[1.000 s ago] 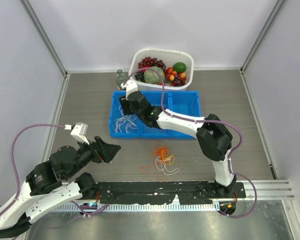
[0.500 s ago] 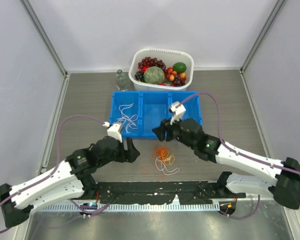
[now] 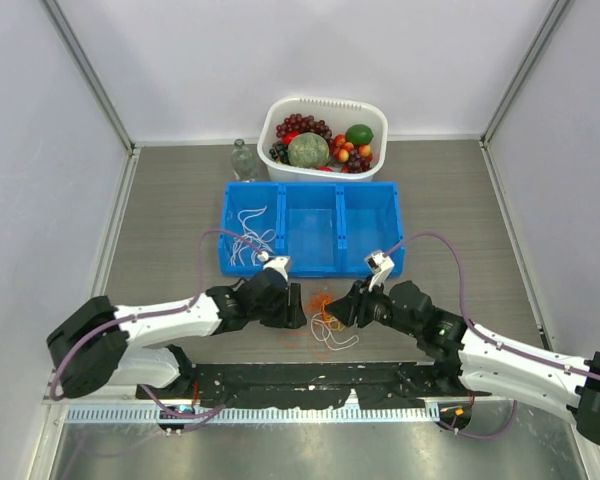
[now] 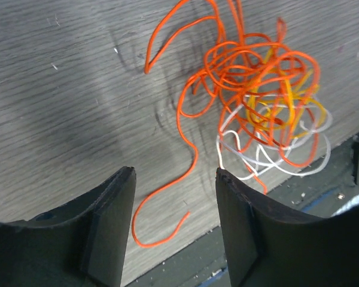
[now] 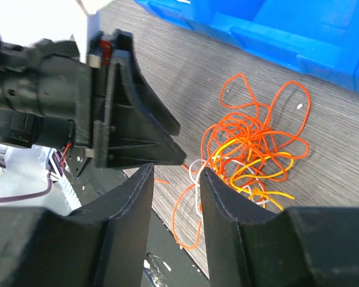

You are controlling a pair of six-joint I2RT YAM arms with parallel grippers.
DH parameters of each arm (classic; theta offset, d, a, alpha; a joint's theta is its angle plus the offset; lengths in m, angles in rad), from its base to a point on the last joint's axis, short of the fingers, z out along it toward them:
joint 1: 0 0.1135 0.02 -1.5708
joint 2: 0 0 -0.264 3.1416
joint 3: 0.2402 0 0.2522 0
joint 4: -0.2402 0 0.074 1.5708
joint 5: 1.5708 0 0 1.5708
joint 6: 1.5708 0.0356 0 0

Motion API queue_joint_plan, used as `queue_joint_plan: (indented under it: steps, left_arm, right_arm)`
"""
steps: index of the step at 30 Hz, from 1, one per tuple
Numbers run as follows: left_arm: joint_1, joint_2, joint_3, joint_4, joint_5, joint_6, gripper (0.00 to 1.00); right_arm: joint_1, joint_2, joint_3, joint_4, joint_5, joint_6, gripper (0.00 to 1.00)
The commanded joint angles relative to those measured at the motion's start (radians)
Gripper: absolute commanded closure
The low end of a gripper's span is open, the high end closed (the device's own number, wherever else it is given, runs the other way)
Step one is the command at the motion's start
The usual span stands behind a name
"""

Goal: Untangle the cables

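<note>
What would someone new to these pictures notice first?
A bright tangle of orange, yellow and white cables lies on the table in front of the blue tray, with the left hand and right hand open on either side of it. Behind the tray, a white basket heaped with fruit stands out.

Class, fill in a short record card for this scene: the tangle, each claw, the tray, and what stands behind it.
tangle: cables in orange, yellow and white, knotted together in front of the blue tray
left claw: open, at the tangle's left, holding nothing
right claw: open, at the tangle's right, holding nothing
tray: three compartments, white cables in the left one
behind tray: white basket of fruit, small bottle to its left
</note>
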Motion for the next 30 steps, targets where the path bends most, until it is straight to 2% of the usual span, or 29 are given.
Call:
queue_joint_plan:
  steps: [1, 9, 17, 21, 25, 29, 30]
  left_arm:
    - [0.001, 0.101, 0.043, 0.125, -0.001, -0.022, 0.43]
    - [0.001, 0.192, 0.056, 0.203, 0.008, -0.048, 0.49]
    - [-0.001, 0.206, 0.048, 0.208, -0.001, -0.060, 0.68]
    - [-0.001, 0.192, 0.042, 0.188, -0.023, -0.056, 0.87]
    - [-0.002, 0.180, 0.051, 0.167, -0.033, -0.037, 1.00]
    - [-0.002, 0.126, 0.053, 0.162, -0.032, -0.016, 1.00]
    - [-0.001, 0.099, 0.051, 0.138, -0.029, -0.007, 1.00]
  right_arm:
    - [0.001, 0.026, -0.024, 0.136, 0.010, 0.077, 0.59]
    - [0.004, 0.096, -0.076, 0.241, -0.023, 0.103, 0.64]
    - [0.003, 0.165, -0.080, 0.222, 0.010, 0.100, 0.64]
    - [0.004, 0.219, -0.068, 0.228, 0.010, 0.111, 0.65]
    - [0.006, 0.305, -0.048, 0.259, -0.017, 0.111, 0.65]
    - [0.010, 0.388, 0.002, 0.233, 0.010, 0.106, 0.65]
    - [0.013, 0.402, 0.010, 0.213, 0.058, 0.109, 0.64]
